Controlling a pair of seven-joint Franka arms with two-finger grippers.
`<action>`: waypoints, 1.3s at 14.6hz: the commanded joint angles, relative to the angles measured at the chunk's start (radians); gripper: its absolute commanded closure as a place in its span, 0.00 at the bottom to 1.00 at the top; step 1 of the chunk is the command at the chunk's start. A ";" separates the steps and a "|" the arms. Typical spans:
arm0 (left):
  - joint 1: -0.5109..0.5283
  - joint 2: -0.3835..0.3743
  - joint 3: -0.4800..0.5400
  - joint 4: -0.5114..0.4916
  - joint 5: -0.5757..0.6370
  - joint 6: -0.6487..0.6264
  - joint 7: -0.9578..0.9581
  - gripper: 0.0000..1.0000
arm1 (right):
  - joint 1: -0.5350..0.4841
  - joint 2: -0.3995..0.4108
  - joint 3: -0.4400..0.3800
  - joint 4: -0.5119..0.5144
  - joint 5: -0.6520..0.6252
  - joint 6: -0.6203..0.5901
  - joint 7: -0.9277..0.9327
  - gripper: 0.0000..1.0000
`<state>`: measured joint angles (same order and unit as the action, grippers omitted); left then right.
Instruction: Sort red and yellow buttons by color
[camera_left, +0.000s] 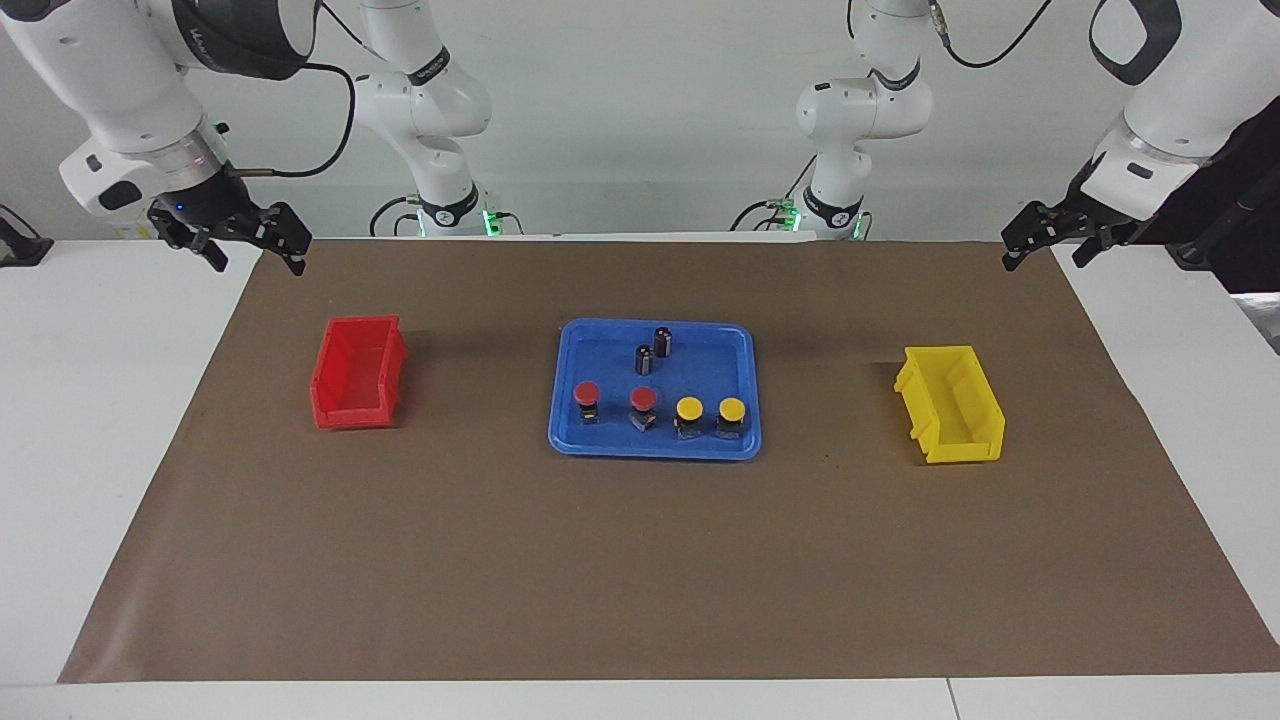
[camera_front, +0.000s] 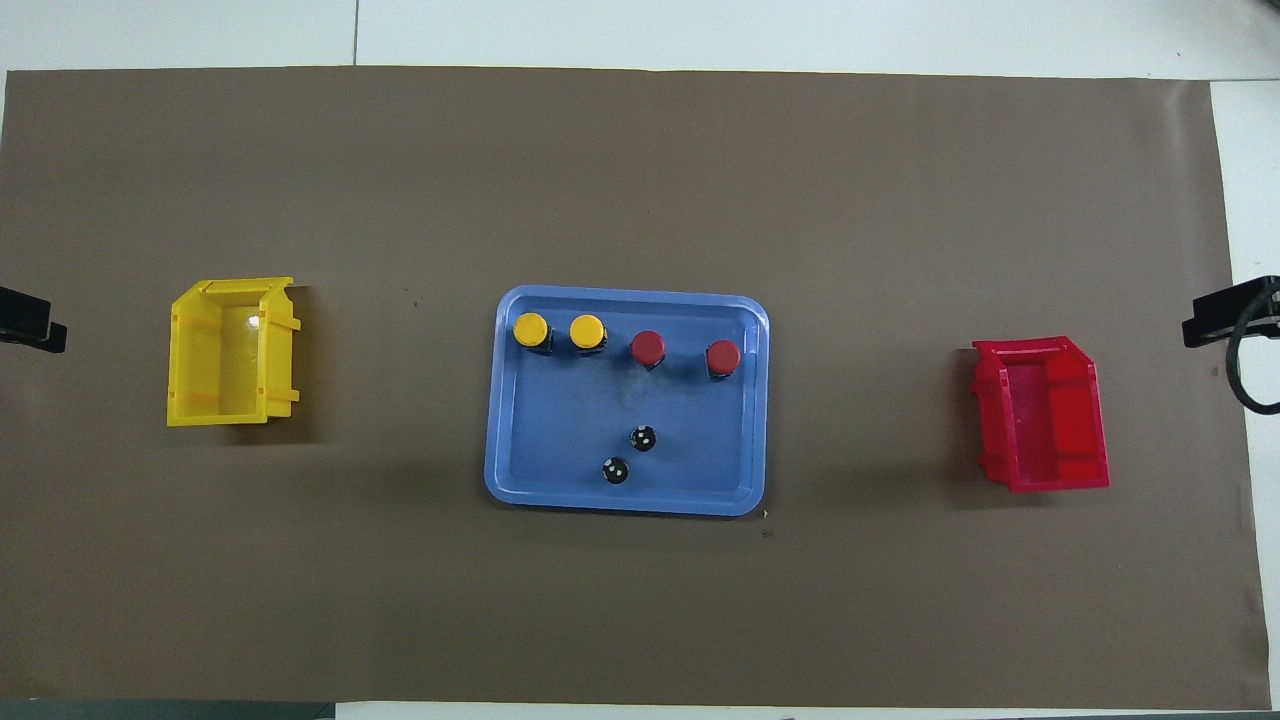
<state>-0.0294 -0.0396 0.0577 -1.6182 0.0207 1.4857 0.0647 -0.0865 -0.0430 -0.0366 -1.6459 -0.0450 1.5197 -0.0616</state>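
Observation:
Two red buttons (camera_left: 586, 394) (camera_left: 643, 399) and two yellow buttons (camera_left: 689, 408) (camera_left: 732, 409) stand in one row in the blue tray (camera_left: 570, 440), along the side farther from the robots. From above, the red caps (camera_front: 723, 356) (camera_front: 648, 347) sit toward the right arm's end of the row and the yellow caps (camera_front: 587, 330) (camera_front: 531, 328) toward the left arm's end. My right gripper (camera_left: 257, 262) hangs open over the mat's side edge near the red bin. My left gripper (camera_left: 1045, 258) hangs open over the mat's side edge near the yellow bin. Neither holds anything.
Two dark capless cylinders (camera_left: 663, 340) (camera_left: 644, 358) stand in the tray, nearer to the robots than the buttons. A red bin (camera_left: 358, 372) lies toward the right arm's end and a yellow bin (camera_left: 950, 402) toward the left arm's end. A brown mat (camera_left: 640, 580) covers the table.

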 joint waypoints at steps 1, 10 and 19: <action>0.006 -0.010 -0.004 -0.003 -0.005 -0.015 0.012 0.00 | -0.018 -0.006 0.009 -0.002 -0.007 0.011 -0.018 0.00; 0.006 -0.010 -0.004 -0.003 -0.007 -0.015 0.012 0.00 | -0.013 -0.006 0.009 0.000 -0.007 0.017 -0.021 0.00; 0.006 -0.010 -0.004 -0.003 -0.007 -0.015 0.010 0.00 | 0.154 0.225 0.015 0.370 0.033 -0.105 0.141 0.00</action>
<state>-0.0294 -0.0396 0.0569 -1.6182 0.0207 1.4846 0.0647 0.0248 0.0535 -0.0233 -1.4562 -0.0187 1.4839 0.0382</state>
